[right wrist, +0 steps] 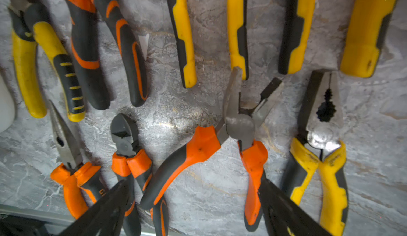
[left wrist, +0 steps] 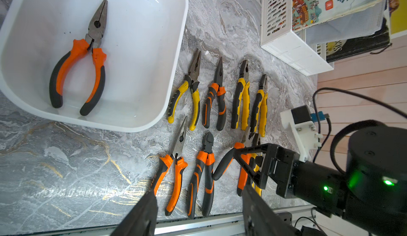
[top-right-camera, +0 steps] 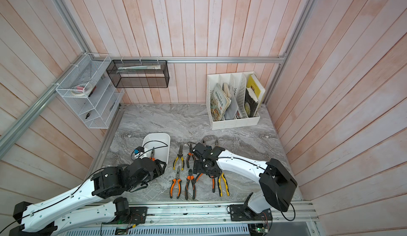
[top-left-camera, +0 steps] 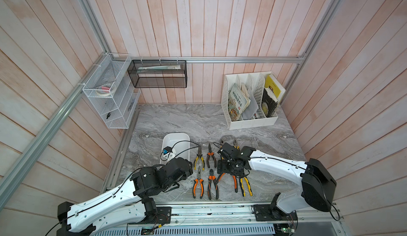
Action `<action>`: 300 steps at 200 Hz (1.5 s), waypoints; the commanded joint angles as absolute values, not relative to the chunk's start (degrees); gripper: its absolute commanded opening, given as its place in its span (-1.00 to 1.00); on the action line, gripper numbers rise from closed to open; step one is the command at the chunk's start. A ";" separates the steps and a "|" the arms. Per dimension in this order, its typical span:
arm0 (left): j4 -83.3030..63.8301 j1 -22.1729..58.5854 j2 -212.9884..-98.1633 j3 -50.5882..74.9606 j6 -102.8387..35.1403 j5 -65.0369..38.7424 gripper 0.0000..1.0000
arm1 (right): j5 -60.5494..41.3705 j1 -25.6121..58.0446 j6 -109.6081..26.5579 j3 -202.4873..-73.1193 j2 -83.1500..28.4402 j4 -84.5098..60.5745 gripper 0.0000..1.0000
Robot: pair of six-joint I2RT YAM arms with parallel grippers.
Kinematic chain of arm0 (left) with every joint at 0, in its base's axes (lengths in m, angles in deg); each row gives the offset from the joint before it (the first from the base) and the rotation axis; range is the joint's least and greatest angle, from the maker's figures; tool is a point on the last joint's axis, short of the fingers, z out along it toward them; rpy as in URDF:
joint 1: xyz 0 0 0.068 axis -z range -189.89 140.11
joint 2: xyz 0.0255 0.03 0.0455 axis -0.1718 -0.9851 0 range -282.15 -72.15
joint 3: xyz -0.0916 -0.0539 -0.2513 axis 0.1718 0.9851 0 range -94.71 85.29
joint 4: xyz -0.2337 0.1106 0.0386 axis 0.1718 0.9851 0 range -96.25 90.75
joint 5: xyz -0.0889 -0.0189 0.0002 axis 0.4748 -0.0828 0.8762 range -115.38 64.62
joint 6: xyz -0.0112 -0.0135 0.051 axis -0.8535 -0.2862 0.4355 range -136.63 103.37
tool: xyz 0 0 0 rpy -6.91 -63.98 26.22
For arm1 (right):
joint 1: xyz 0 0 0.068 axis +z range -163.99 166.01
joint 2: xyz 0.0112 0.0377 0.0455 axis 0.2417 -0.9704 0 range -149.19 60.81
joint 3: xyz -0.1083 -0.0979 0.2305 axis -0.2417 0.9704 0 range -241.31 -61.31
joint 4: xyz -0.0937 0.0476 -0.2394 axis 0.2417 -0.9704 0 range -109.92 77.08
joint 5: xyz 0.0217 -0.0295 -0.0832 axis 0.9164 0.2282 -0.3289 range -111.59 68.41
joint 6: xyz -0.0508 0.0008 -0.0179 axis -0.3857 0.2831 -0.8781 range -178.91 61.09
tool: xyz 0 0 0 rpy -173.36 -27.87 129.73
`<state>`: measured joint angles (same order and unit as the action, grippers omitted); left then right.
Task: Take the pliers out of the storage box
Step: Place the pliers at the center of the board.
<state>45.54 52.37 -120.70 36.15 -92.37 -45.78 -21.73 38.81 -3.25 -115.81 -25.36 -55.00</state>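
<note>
The white storage box (left wrist: pixel 152 54) (top-left-camera: pixel 176 139) holds one pair of orange-and-black pliers (left wrist: pixel 88 54). Several other pliers lie in two rows on the marble table to its right (top-left-camera: pixel 199 157). My right gripper (right wrist: pixel 193 201) (top-left-camera: pixel 229 168) hangs open just above an orange-handled pair (right wrist: pixel 237 131) whose handles are spread. That pair lies on the table between the fingers. My left gripper (left wrist: pixel 198 201) is open with nothing in it, over the front-row pliers (left wrist: pixel 176 175) near the table's front edge. In both top views its fingers are hidden under the wrist.
A white perforated file holder (top-left-camera: pixel 248 122) with books stands at the back right. White (top-left-camera: pixel 110 96) and black (top-left-camera: pixel 158 74) mesh racks hang at the back left. A metal rail (top-left-camera: pixel 220 210) runs along the table's front edge.
</note>
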 commanded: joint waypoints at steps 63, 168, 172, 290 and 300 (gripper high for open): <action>45.07 51.98 -121.61 38.09 -91.28 -44.10 0.30 | -21.50 39.01 -6.44 -114.91 -29.89 -56.45 0.91; 45.91 51.89 -122.78 36.78 -91.82 -44.06 0.36 | -16.02 39.01 -11.55 -107.30 -25.36 -52.39 0.62; 45.74 51.89 -122.92 36.71 -91.73 -44.02 0.36 | -15.85 39.01 -11.58 -107.08 -25.12 -52.37 0.59; 42.93 51.81 -126.72 39.03 -92.04 -40.93 0.36 | -19.25 47.89 -7.48 -106.40 -23.66 -54.31 -0.08; 43.14 51.81 -126.70 39.05 -92.14 -40.90 0.36 | -19.69 48.69 -7.27 -107.20 -24.15 -55.34 -0.10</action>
<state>43.79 52.08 -126.54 37.98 -92.31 -41.65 -17.38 46.70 -8.52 -105.21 -22.59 -51.97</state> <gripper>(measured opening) 0.679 0.574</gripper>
